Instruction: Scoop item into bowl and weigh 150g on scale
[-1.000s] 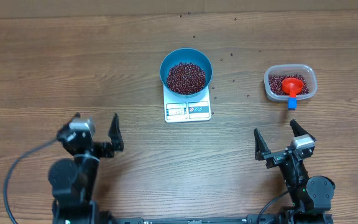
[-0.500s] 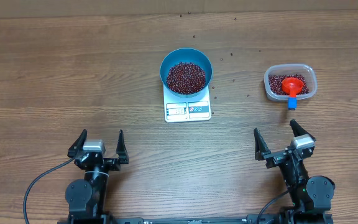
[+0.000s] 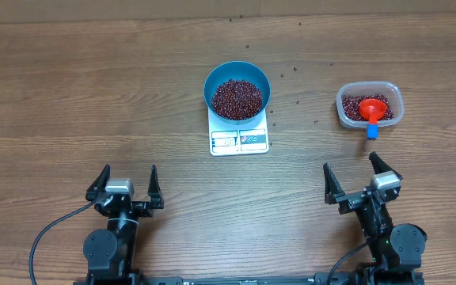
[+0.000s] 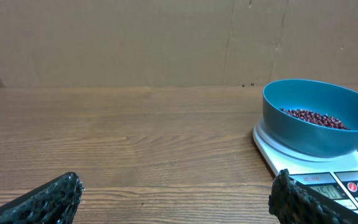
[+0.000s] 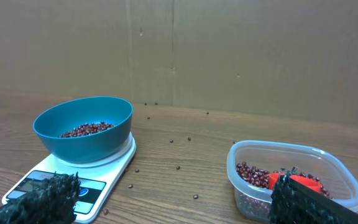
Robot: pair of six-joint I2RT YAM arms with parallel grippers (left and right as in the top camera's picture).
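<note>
Maroon beans (image 3: 237,97) fill the blue bowl (image 3: 210,83), which sits on the white scale (image 3: 239,141) at mid-table, display toward the arms so the load can be read. More beans lie in the clear container (image 3: 343,115) to the right, where the red scoop (image 3: 373,108) rests with its handle over the near rim, handy for a pick-up. The left gripper (image 3: 127,179) and right gripper (image 3: 351,176) hover near the front edge, well apart from everything, jaws wide and empty; scooping looks finished
</note>
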